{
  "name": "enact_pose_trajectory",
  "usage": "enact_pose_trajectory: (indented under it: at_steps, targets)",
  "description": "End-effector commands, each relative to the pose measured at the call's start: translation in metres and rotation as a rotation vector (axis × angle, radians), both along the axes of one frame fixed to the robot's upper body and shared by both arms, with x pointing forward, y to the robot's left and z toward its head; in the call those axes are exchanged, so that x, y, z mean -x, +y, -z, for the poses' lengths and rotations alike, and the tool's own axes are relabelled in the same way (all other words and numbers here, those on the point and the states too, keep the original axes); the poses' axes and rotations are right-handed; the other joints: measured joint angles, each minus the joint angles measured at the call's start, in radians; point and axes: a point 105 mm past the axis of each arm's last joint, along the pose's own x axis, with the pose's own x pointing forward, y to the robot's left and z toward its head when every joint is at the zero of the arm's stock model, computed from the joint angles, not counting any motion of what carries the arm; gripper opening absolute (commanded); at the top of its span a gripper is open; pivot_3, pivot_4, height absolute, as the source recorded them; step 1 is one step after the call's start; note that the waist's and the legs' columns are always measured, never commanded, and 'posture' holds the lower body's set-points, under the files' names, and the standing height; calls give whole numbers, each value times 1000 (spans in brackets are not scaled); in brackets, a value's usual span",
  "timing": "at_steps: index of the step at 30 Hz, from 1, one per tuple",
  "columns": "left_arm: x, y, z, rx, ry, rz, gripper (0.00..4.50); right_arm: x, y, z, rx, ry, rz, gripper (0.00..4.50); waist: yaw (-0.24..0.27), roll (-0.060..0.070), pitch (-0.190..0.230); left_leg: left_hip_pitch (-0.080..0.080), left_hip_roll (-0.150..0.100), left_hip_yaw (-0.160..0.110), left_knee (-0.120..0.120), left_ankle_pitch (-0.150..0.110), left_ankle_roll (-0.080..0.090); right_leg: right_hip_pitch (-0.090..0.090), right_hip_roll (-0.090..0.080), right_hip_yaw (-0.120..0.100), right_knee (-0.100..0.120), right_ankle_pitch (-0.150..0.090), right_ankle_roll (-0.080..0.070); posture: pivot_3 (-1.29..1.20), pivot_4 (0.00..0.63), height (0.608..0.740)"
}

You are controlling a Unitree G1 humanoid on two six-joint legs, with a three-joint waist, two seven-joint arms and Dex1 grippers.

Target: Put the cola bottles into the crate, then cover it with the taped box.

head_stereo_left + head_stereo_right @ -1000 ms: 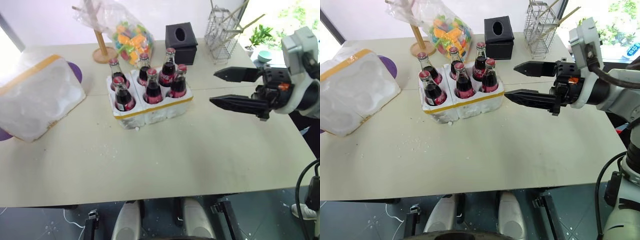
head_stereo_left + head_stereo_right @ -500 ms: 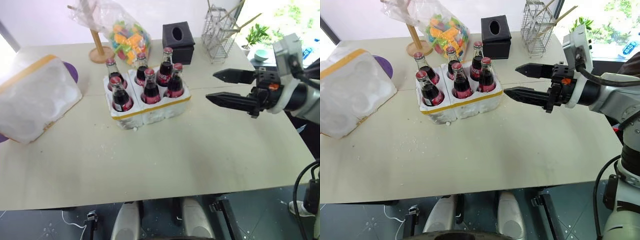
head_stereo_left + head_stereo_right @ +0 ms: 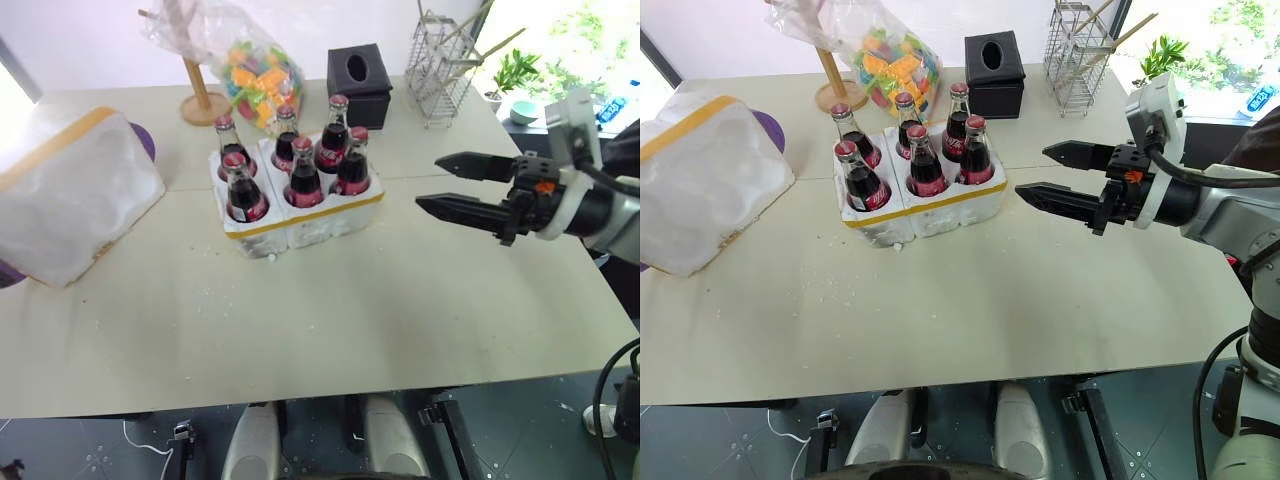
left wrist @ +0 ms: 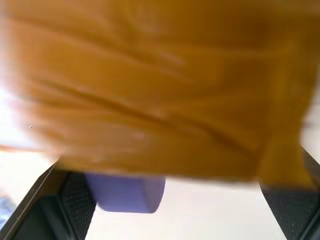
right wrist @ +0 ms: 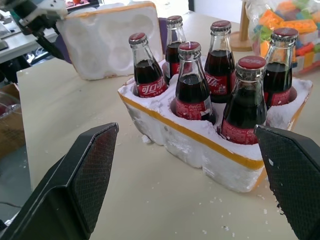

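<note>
**Six bottles seated in the crate; taped box lying at the table's left edge**

Surface: a pale beige table, dusted with white crumbs near the crate. At the far left the taped box lies tilted, its yellow stripe uppermost, overhanging the table's left edge, with a purple disc just behind it. The left gripper hangs close over the box's yellow tape, fingers spread wide and empty. Toward the middle stands the crate, yellow band around it, with all six cola bottles upright in its holes. Behind it along the far edge: a wooden stand, a clear bag of coloured blocks, a black tissue box and a wire rack. At the right, the right gripper hovers level above the table, pointing at the crate, well apart from it, fingers wide and empty. The near half of the table is bare; dark floor shows beyond its near edge.
</note>
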Motion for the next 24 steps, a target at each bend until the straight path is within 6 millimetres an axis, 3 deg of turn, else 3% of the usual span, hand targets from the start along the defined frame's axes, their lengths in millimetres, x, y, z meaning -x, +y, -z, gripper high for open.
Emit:
enact_pose_trajectory:
  at_steps: [1, 16, 19, 24]
  targets:
    - [-3, -2, -11, 12, -40, -15, 4500, 7, 1, -12, -2, -59, -9, 4446, 0, 0, 0, 0, 0, 0, 0, 0, 0, 0, 0, 0, 0, 0, 0, 0, 150, 740]
    - [0, 2, 4, -16, 20, -21, 4500, 2, 5, -11, -10, -66, 5, 4446, -2, 0, 0, 0, 0, 0, 1, 0, 0, 0, 0, 0, 1, 0, 0, 0, 150, 740]
    - [1, 2, 5, -3, 22, -27, 3633, 1, 6, -11, -16, -67, 6, 4500, -2, 0, 0, 0, 0, 0, 1, 0, 0, 0, 0, 1, 1, 0, 0, 0, 150, 740]
    - [2, 2, 7, -3, 28, -28, 1027, 1, 6, -9, -17, -67, 9, 4500, -2, 0, 0, 0, 0, 0, 1, 0, 0, 0, 0, 1, 2, 0, 0, 0, 150, 740]
